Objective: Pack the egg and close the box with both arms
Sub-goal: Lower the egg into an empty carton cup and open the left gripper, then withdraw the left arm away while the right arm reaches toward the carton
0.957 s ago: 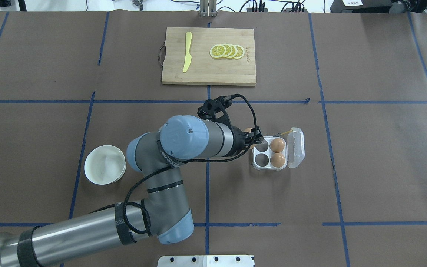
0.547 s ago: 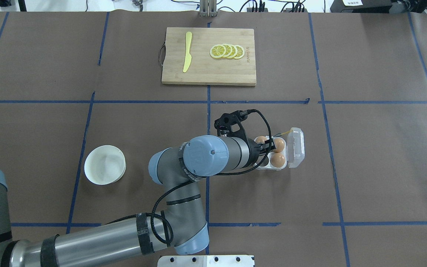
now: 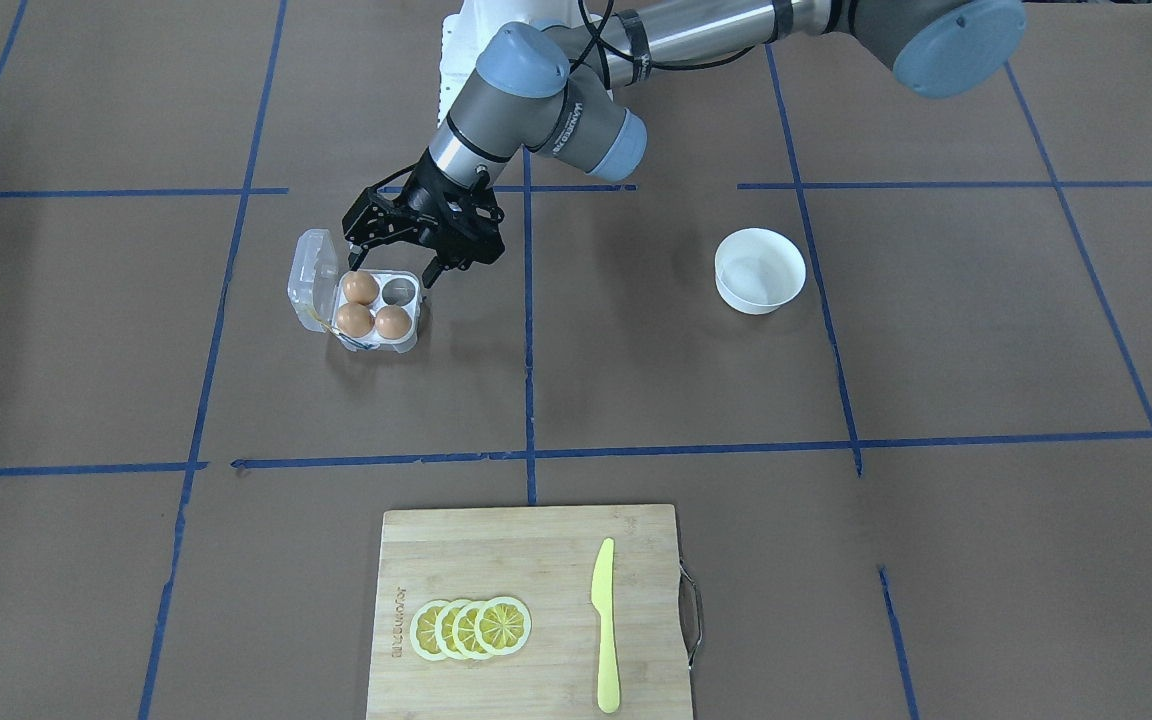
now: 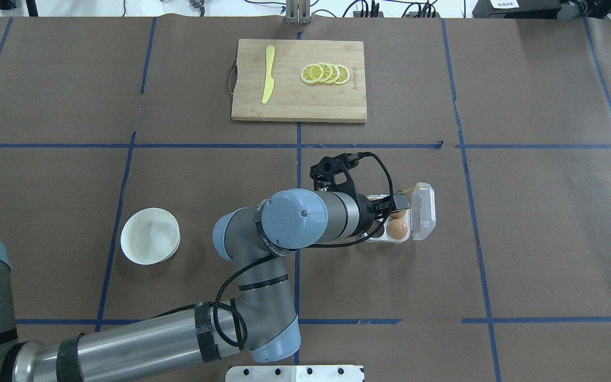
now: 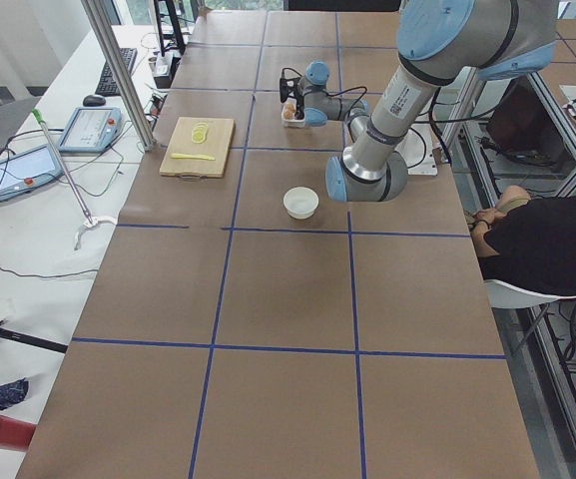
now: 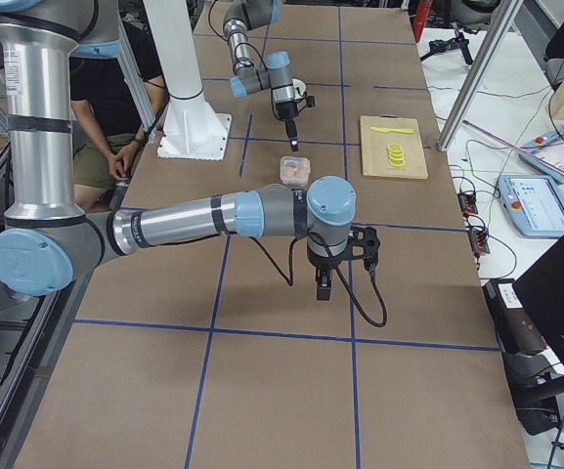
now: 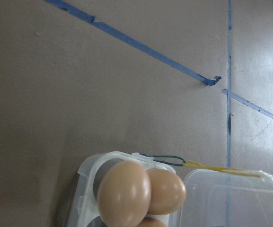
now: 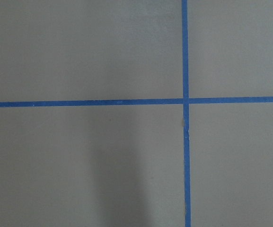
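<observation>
Brown-papered surface (image 3: 836, 350) gridded with blue tape (image 3: 528, 400), left pincer (image 3: 391, 264) released just above lid-open egg carton (image 3: 308, 268), egg (image 3: 393, 322) seated inside beside two others (image 3: 357, 304), one cell vacant, right pincer (image 6: 323, 285) over bare surface, open and empty.

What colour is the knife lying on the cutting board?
The knife is pale yellow, seen best in the exterior front-facing view.

The left gripper (image 3: 391, 265) has travelled from the box's (image 3: 311, 268) left side to above it, and its jaws, clamped on the egg (image 3: 393, 322) a second ago, now stand apart — the egg sits in the far left cell, making three.
</observation>
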Motion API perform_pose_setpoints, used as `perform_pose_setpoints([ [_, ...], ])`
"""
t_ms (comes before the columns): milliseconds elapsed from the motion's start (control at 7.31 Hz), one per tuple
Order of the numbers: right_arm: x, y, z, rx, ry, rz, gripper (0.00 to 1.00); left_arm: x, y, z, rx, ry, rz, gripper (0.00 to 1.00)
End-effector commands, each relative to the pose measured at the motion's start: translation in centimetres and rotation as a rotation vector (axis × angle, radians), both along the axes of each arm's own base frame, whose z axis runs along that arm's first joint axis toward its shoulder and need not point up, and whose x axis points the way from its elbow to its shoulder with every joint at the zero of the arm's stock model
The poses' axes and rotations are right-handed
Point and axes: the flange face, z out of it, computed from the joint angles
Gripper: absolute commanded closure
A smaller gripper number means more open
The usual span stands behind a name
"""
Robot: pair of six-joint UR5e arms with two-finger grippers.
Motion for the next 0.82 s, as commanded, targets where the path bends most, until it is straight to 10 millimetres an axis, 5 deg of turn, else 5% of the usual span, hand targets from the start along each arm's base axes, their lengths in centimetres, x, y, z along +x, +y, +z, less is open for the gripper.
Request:
perform_pose_setpoints([
  [0, -4.6, -1.2, -2.4, 0.024, -0.034, 0.039, 0.01, -6.0, -3.1, 0.5, 0.004, -0.068, 0.085, 0.00],
  [274, -12.7, -1.3, -5.8, 0.006, -0.132, 0.128, 0.01, -13.9, -5.5, 2.7, 0.057, -0.192, 0.112, 0.00],
  [410, -16.9, -0.5, -7.0, -0.011, -0.174, 0.144, 0.23, -18.7, -6.4, 3.8, 0.081, -0.241, 0.117, 0.00],
  [684, -24.3, 2.0, -9.1, -0.045, -0.247, 0.097, 0.98, -26.9, -10.3, 3.8, 0.088, -0.304, 0.050, 0.00],
])
